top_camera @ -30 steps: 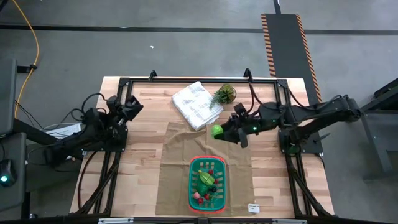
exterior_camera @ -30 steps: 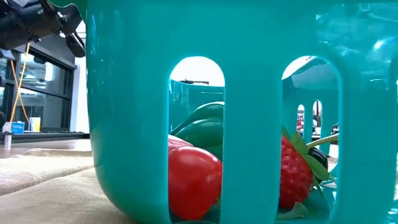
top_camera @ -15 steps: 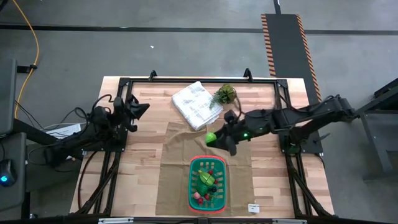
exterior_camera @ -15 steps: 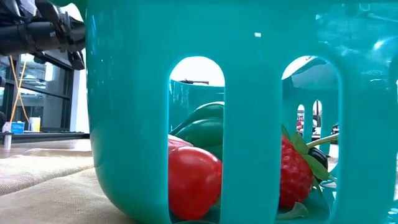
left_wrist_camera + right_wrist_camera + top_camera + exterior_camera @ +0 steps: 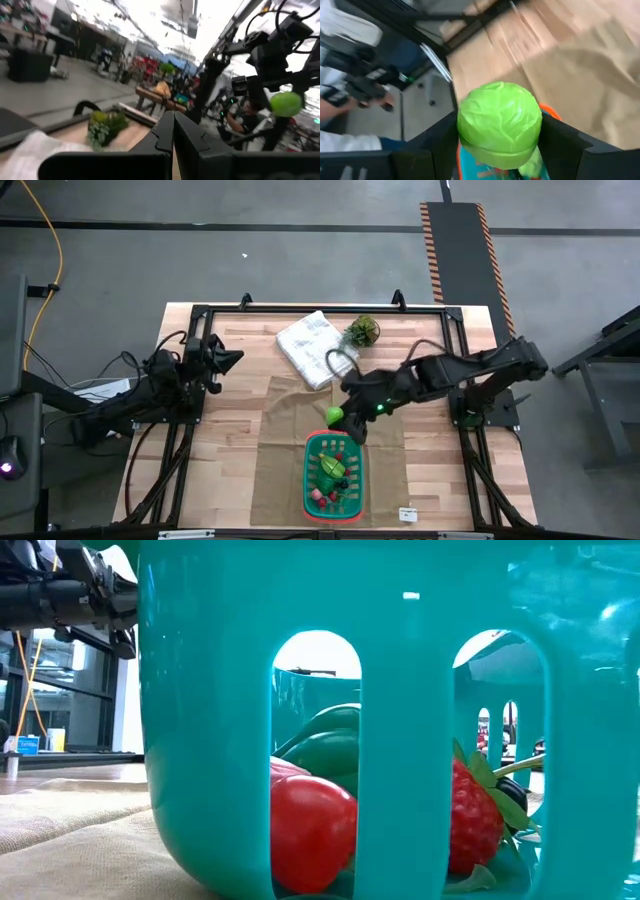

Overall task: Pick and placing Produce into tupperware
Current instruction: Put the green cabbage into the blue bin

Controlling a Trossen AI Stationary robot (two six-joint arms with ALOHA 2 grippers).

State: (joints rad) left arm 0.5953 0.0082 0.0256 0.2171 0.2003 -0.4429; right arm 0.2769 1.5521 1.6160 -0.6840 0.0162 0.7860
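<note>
My right gripper (image 5: 342,418) is shut on a round green cabbage-like piece of produce (image 5: 334,416), just above the far rim of the tupperware (image 5: 309,477). The tupperware is a green basket with a red-orange rim, standing on a brown cloth (image 5: 285,440). Inside it lie a red tomato (image 5: 311,830), a strawberry (image 5: 474,822), green pieces (image 5: 327,748) and other small produce. My left gripper (image 5: 226,358) is shut on nothing at the table's left side, pointing toward the table's right edge. My right gripper pinches the green cabbage piece by two opposite sides (image 5: 465,125) between its two fingers (image 5: 436,146). The fingers slant down from the table's far right. The piece is lifted clear, over the brown cloth at the basket's far rim (image 5: 551,111).
A folded white cloth (image 5: 315,348) and a small leafy potted plant (image 5: 361,332) stand at the far middle of the table. A black frame (image 5: 300,310) runs along the table's far edge and both sides. A small white tag (image 5: 407,514) lies near the front right.
My right gripper has carried the green piece toward the table's near edge and left, from beside the white cloth to the basket's far rim, and has tipped more downward. My left gripper has turned a little in place and stays shut.
</note>
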